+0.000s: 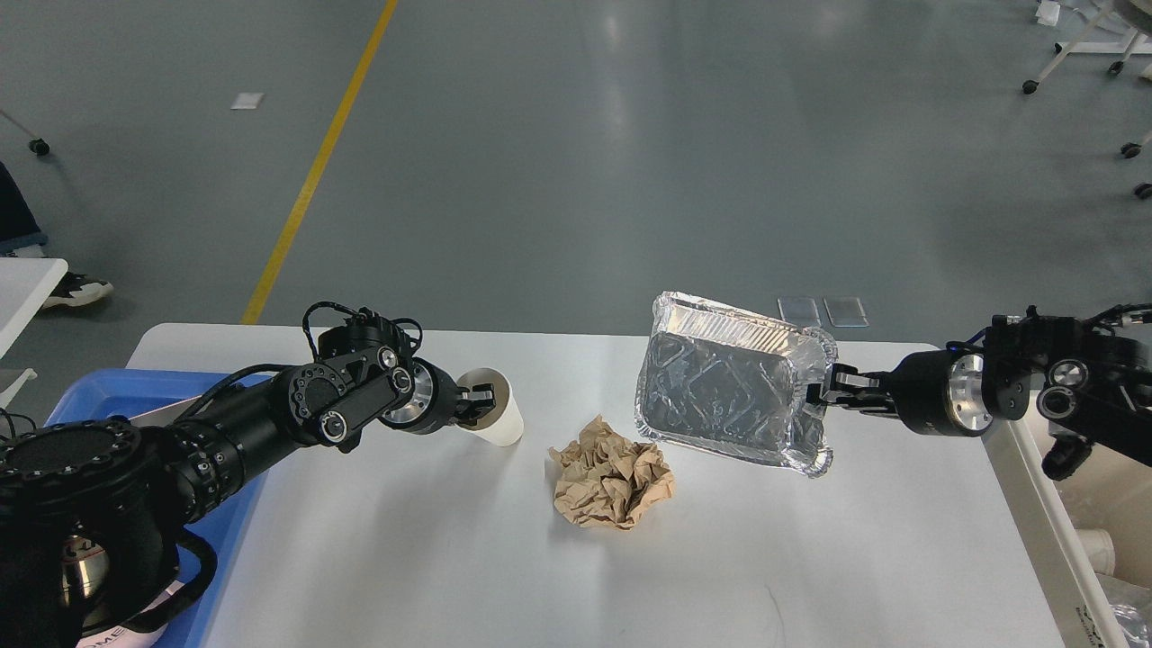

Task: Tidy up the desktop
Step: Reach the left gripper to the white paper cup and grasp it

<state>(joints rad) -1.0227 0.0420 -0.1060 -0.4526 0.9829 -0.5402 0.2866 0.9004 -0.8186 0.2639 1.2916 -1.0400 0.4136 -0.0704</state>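
Note:
The white desktop fills the lower middle of the head view. A crumpled brown paper ball lies near its middle. My left gripper is shut on the rim of a white paper cup, which is tilted towards the arm at the desktop's back left. My right gripper is shut on the right rim of a shiny foil tray, which is held tilted, its open side facing me, above the desktop's back right.
A blue plastic tray sits at the desktop's left edge, under my left arm. A white open-topped bin stands off the right edge, holding white items. Grey floor with a yellow line lies beyond the far edge.

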